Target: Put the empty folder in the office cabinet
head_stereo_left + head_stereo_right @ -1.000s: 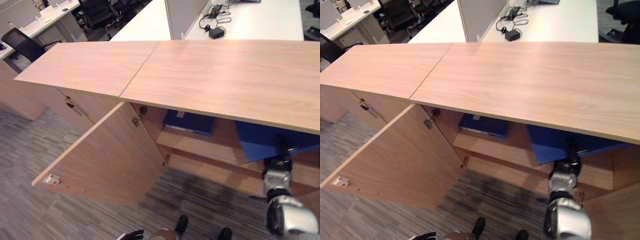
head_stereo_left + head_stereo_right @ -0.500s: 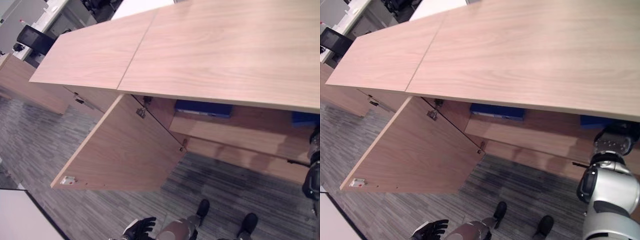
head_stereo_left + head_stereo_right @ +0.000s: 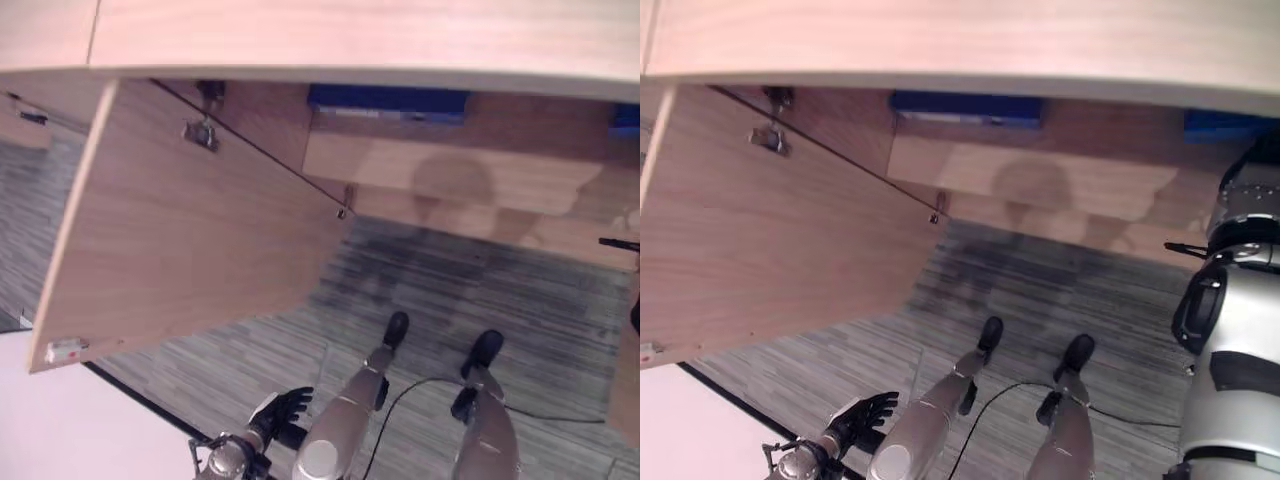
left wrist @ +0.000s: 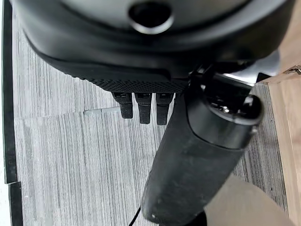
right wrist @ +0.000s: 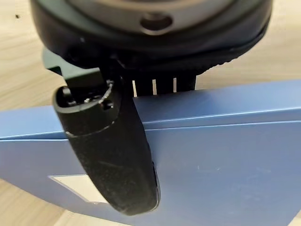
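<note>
Right hand [image 5: 113,155] pinches the blue folder [image 5: 211,155], thumb in front and fingers behind it, over the cabinet's wooden shelf [image 5: 19,70]. Left hand [image 3: 282,410] hangs low over the carpet, fingers relaxed. Farther off, the open door [image 3: 190,240] and another blue folder [image 3: 388,100]. Placement looks nearly finished; next, release and withdraw.

This looks like an office. A long, low storage cabinet [image 3: 420,35] in pale wood laminate runs across the far side, its flat top seamed between sections. One cabinet door [image 3: 190,240] hangs open on the left, with metal hinges [image 3: 203,130] at its far edge. Inside, on a shelf [image 3: 1040,185], a blue folder [image 3: 388,100] lies flat, and another blue folder [image 3: 1225,124] shows at the far right. The floor [image 3: 470,300] is grey striped carpet tile, typical of a workplace.
</note>
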Controlling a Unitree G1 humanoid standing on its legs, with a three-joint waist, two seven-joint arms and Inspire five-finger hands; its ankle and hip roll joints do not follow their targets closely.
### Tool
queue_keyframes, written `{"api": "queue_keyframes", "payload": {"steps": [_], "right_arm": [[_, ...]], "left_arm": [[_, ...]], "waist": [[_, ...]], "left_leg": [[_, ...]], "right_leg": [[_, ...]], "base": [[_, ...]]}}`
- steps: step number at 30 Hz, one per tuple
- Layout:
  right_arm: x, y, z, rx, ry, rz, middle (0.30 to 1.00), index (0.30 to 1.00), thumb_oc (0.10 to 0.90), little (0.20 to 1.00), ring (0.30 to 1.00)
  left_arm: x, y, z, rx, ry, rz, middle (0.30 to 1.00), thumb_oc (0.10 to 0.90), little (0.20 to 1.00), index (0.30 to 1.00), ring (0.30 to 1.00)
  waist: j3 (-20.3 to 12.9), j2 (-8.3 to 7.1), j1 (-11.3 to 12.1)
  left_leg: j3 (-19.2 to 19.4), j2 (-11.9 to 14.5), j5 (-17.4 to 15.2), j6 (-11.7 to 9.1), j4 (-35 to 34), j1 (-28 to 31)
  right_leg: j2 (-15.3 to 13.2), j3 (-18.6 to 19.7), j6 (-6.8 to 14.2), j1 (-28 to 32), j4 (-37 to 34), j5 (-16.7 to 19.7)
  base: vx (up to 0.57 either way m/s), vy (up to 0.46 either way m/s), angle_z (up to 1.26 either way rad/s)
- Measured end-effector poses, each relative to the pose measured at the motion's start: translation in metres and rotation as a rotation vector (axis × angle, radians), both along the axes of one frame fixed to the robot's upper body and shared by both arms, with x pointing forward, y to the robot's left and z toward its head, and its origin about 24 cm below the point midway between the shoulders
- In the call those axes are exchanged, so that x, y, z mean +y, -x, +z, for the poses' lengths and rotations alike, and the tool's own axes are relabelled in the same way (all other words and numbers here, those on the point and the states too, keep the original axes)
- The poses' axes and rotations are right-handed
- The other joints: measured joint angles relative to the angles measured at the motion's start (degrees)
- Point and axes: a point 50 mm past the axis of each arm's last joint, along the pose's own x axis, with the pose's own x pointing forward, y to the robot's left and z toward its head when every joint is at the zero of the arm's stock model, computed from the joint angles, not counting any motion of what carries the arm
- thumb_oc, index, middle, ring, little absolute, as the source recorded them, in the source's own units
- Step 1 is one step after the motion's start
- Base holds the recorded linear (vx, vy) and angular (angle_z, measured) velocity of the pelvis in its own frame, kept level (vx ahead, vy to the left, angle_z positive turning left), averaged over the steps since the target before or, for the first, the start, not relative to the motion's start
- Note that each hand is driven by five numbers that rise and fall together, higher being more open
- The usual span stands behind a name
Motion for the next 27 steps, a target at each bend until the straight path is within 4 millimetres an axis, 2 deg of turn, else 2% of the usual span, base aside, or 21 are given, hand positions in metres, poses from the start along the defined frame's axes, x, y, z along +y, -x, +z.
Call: {"api": "queue_keyframes", "payload": {"steps": [1,9,16,20,23,27], "right_arm": [[0.002,0.000,0.004,-0.010,0.001,-0.002,0.900,0.900,0.800,0.900,0.900],[0.011,-0.002,0.032,-0.033,0.050,-0.014,0.900,0.900,0.800,0.900,0.900],[0.013,-0.003,0.032,0.001,0.029,-0.011,0.900,0.900,0.800,0.900,0.900],[0.019,-0.009,0.022,0.089,0.028,0.015,0.900,0.900,0.800,0.900,0.900],[0.018,-0.010,0.011,0.194,0.043,0.018,0.900,0.900,0.800,0.900,0.900],[0.024,-0.014,-0.027,0.405,-0.040,0.054,0.900,0.900,0.800,0.900,0.900]], "left_arm": [[0.000,-0.001,0.001,-0.009,0.000,0.009,0.900,0.800,0.900,0.900,0.900],[-0.003,-0.007,0.005,-0.045,0.018,0.047,0.900,0.800,0.900,0.900,0.900],[0.000,-0.008,0.007,-0.055,-0.002,0.059,0.900,0.800,0.900,0.900,0.900],[0.008,-0.017,0.011,-0.079,-0.041,0.058,0.900,0.800,0.900,0.900,0.900],[0.007,-0.025,0.015,-0.103,-0.044,0.053,0.900,0.800,0.900,0.900,0.900],[0.011,-0.027,0.014,-0.108,-0.077,0.082,0.900,0.800,0.900,0.900,0.900]], "waist": [[0.0,-0.03,0.0],[-0.2,-0.30,-0.7],[-0.5,-1.31,-1.7],[-1.2,-4.03,-1.8],[-1.4,-4.93,-1.8],[-2.5,-6.80,-2.4]], "left_leg": [[-0.1,-0.2,0.0,0.0,0.5,-1.1],[-1.0,-0.5,0.1,-0.1,2.1,-5.0],[-1.2,-0.5,0.2,-0.1,2.5,-5.3],[-1.3,0.2,0.2,-0.2,2.5,-4.7],[-1.5,0.6,0.2,-0.2,2.1,-2.9],[-2.0,1.1,0.3,-0.2,0.7,1.0]], "right_leg": [[-0.3,0.0,0.3,-1.2,0.9,-0.5],[-0.5,0.5,0.0,-4.9,2.7,-0.6],[-0.4,0.0,-0.6,-4.7,2.3,0.2],[0.6,-0.3,-0.7,-3.2,0.3,1.1],[1.2,-0.7,-0.8,-0.6,-1.6,1.8],[1.9,-1.7,0.0,4.4,-5.0,2.5]], "base": [[0.05,-0.028,0.13],[0.04,-0.017,0.05],[0.00,-0.006,0.00],[0.00,-0.027,-0.04],[0.00,-0.018,0.00],[0.00,-0.040,0.00]]}}
